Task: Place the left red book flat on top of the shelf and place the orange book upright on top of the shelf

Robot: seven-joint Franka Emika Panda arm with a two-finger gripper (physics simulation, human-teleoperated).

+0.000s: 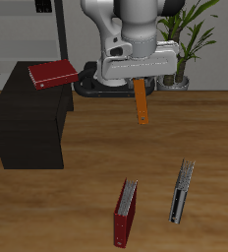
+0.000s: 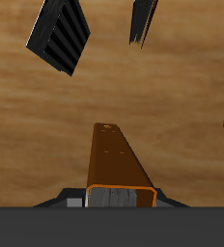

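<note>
The orange book [image 1: 141,101] hangs upright in the air above the table, with my gripper [image 1: 138,84] shut on its upper end. In the wrist view the orange book [image 2: 117,164] runs away from the fingers over the wood. A bright red book [image 1: 53,73], the left red book, lies flat on the black shelf [image 1: 28,123], at its back corner, with part of it reaching past the edge. The gripper is beside the shelf, higher than its top.
A darker red book [image 1: 125,212] and a grey-white book [image 1: 182,191] stand on the table near its front edge. They show in the wrist view as two dark shapes at the top, the right one with a thin red edge. A potted plant [image 1: 190,39] stands at the back.
</note>
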